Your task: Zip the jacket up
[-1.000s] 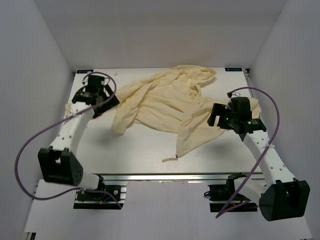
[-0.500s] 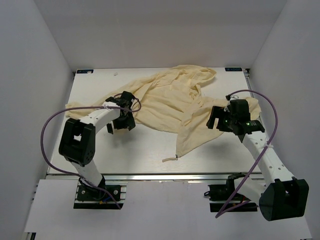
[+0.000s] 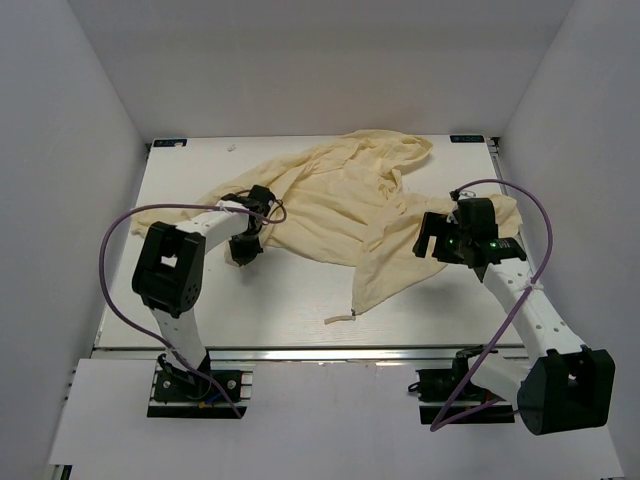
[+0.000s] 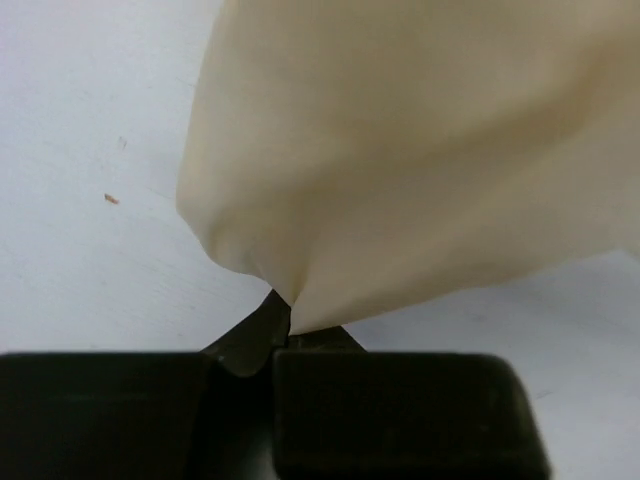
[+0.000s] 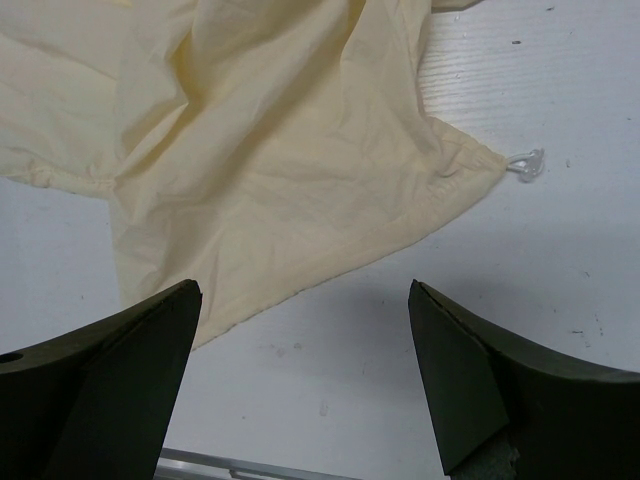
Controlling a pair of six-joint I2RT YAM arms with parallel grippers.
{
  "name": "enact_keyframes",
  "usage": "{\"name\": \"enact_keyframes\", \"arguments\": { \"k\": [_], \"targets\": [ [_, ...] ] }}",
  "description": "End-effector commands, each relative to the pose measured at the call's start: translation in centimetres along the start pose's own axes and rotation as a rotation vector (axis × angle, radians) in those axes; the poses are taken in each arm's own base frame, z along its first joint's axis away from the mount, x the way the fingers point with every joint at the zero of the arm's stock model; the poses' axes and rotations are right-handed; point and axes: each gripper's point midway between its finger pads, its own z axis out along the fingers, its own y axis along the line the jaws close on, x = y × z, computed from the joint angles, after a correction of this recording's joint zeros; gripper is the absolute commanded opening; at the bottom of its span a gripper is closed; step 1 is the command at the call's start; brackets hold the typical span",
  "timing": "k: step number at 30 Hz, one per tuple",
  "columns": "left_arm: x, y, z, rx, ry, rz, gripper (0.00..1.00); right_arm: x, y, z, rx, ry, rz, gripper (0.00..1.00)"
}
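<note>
Left gripper (image 3: pixel 243 250): closing tight on a fold of the pale yellow thin fabric hooded jacket (image 3: pixel 340 200), pinching the cloth between both fingers, with the cloth bunching and fanning out ahead of the fingertips.
Right gripper (image 5: pixel 305 290): holding its fingers wide apart, gripping nothing, hovering well above the jacket's lower panel.
Jacket: lying crumpled on the flat white table (image 3: pixel 280 290), spreading between the two grippers and reaching past both toward the far edge; not possible to tell how the zipper stands.
Hem edge: running slantwise just ahead of the right gripper's fingertips, ending in a gathered corner ahead and to its right, with a small white cord loop (image 5: pixel 525 165) lying just beyond that corner on the bare surface.
Open room: bare tabletop showing to the left of the left gripper's fingers, and beneath and behind the right gripper, toward the silver metal rail (image 3: pixel 330 352).
Surface: lying flat and pale, carrying a few small specks.
Room: plain white walls (image 3: pixel 330 60) closing in on the left, far and right sides, standing well apart from both grippers.
</note>
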Motion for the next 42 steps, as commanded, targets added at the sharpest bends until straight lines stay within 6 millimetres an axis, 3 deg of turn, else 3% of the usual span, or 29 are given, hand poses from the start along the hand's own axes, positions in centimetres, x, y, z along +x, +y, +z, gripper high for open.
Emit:
{"name": "enact_keyframes", "arguments": {
  "k": [1,5,6,7,9,10,13,17,19,20,21,22,23,26,27,28,30,32,33,34,36,38,42],
  "targets": [
    [-2.7,-0.2,-1.7,0.004,-0.077,-0.040,0.00,-0.6,-0.2,-0.1,0.008,-0.034,-0.015,0.89],
    [-4.4,-2.8,-4.8,0.207,-0.126,-0.004,0.00,-0.7,0.1,-0.4,-0.009,-0.040,-0.019,0.89],
    [-3.4,-5.0,-6.1,0.364,-0.084,0.039,0.00,-0.7,0.4,-0.5,-0.026,-0.042,-0.023,0.89],
    [-4.0,-6.4,-8.1,0.479,-0.120,0.050,0.00,-0.7,0.6,-0.6,-0.040,-0.042,-0.030,0.89],
    [-3.2,-8.6,-10.9,0.674,-0.101,0.117,0.00,-0.8,1.3,-0.8,-0.077,-0.047,-0.037,0.89],
    [-2.1,-10.4,-13.4,0.821,-0.069,0.160,0.00,-0.9,1.5,-1.0,-0.091,-0.050,-0.041,0.89],
    [-1.1,-11.4,-18.5,0.976,-0.096,0.216,0.00,-1.0,2.0,-1.3,-0.117,-0.058,-0.044,0.89],
    [0.8,-11.0,-22.8,1.125,-0.060,0.260,0.00,-1.1,2.3,-1.6,-0.129,-0.068,-0.044,0.89],
    [2.2,-10.8,-24.0,1.204,-0.041,0.272,0.02,-1.1,2.3,-1.7,-0.131,-0.071,-0.040,0.89],
    [4.2,-10.5,-23.0,1.213,0.029,0.259,0.03,-1.0,2.3,-1.6,-0.132,-0.069,-0.039,0.89],
    [4.8,-9.7,-23.2,1.212,0.013,0.252,0.02,-1.0,2.3,-1.6,-0.133,-0.068,-0.036,0.89],
    [5.7,-8.9,-22.0,1.157,0.034,0.229,0.02,-0.9,2.3,-1.6,-0.136,-0.068,-0.036,0.89],
    [5.7,-7.4,-18.3,0.981,0.013,0.157,0.00,-0.8,2.3,-1.6,-0.137,-0.066,-0.033,0.89],
    [6.8,-2.6,-13.4,0.630,0.030,0.004,0.00,-0.7,2.5,-1.5,-0.145,-0.060,-0.032,0.89],
    [6.0,-0.2,-11.5,0.463,-0.021,-0.067,0.00,-0.6,2.5,-1.4,-0.147,-0.056,-0.032,0.89],
    [7.0,1.6,-10.7,0.355,0.019,-0.144,0.00,-0.6,2.5,-1.4,-0.145,-0.054,-0.029,0.89],
    [6.7,4.4,-9.5,0.191,-0.028,-0.214,0.00,-0.6,2.4,-1.3,-0.138,-0.051,-0.029,0.89],
    [6.4,5.6,-9.5,0.134,-0.054,-0.259,0.21,-0.5,2.3,-1.1,-0.135,-0.044,-0.027,0.89],
    [6.2,5.3,-9.8,0.160,-0.060,-0.250,0.37,-0.4,2.3,-1.1,-0.138,-0.040,-0.029,0.89],
    [5.6,4.4,-10.1,0.206,-0.078,-0.243,0.65,-0.4,2.3,-1.1,-0.137,-0.037,-0.030,0.89],
    [5.3,3.5,-10.6,0.266,-0.081,-0.184,0.89,-0.2,2.3,-1.0,-0.137,-0.025,-0.036,0.89],
    [5.2,2.9,-11.1,0.303,-0.073,-0.134,0.98,-0.2,2.2,-1.0,-0.132,-0.025,-0.039,0.89],
    [5.8,3.1,-11.6,0.318,-0.053,-0.072,0.98,-0.3,2.4,-1.1,-0.142,-0.029,-0.043,0.89]
  ]
}}
